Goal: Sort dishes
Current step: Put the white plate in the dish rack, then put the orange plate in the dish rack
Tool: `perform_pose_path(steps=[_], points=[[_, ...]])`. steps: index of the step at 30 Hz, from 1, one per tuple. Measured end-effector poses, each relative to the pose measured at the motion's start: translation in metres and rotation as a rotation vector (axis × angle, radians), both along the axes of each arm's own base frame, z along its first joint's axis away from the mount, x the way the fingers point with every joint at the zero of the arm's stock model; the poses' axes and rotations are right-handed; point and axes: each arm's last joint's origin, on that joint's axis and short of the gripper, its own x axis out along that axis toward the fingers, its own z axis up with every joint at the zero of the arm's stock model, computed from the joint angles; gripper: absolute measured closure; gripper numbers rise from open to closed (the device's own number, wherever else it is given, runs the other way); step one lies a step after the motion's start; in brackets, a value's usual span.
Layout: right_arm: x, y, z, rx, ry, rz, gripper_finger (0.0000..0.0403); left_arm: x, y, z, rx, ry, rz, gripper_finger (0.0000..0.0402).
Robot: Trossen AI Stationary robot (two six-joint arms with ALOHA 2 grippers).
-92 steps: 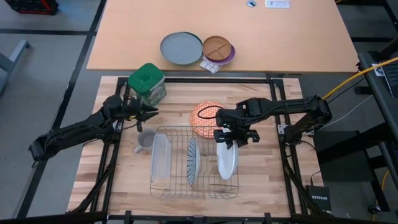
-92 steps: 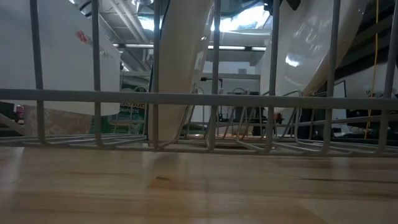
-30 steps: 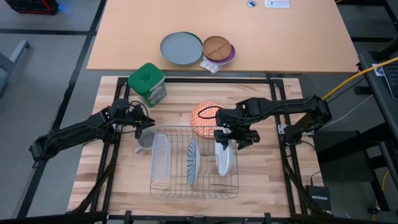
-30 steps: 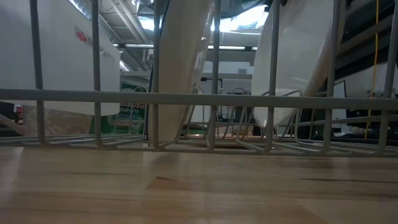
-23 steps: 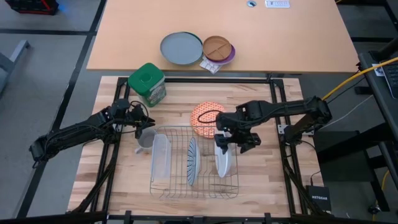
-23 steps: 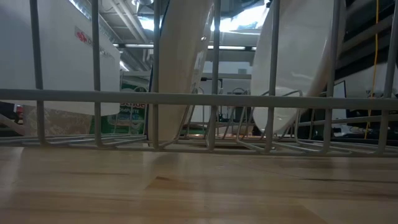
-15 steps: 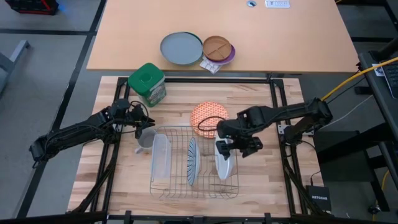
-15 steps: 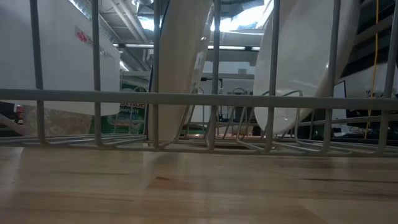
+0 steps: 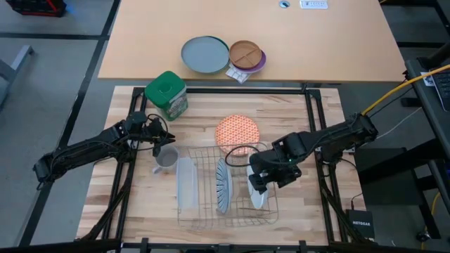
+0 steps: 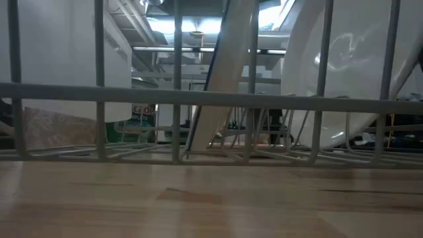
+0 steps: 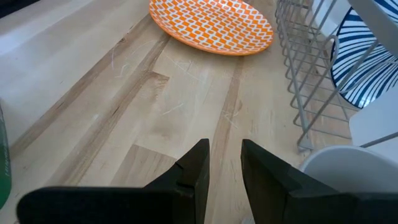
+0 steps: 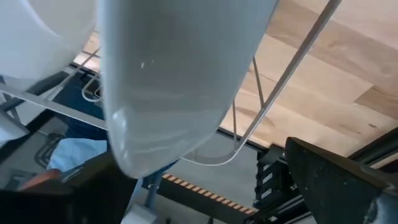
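White plate (image 9: 257, 195) stands on edge in the wire dish rack (image 9: 204, 214), clasped by the right hand (image 9: 259, 184); best seated fully between wires before letting go.

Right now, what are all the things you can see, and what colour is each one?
Orange plate: one, orange-red patterned, flat on the wooden table beside the rack.
Striped plate: one, blue and white, standing in the rack.
White plate: one, white, standing in the rack.
Rack: one, grey wire.
Mug: one, grey, left of the rack.
Tub: one, green.
Grey plate: one, far table.
Wooden plate: one, brown, beside it.
Left gripper: dark, above the mug.
Right gripper: dark, at the white plate.
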Motion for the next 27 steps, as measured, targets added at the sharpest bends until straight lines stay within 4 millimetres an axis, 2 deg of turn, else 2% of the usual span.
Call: perform_pose_path(steps=[11,27], points=[[-0.004,0.019,0.0,-0.103,-0.066,-0.016,0.001,0.0,0.0,0.0,0.0,0.0,0.0,0.032],[-0.022,0.051,0.0,-0.099,-0.072,0.1,0.001,0.0,0.0,0.0,0.0,0.0,0.0,0.032]])
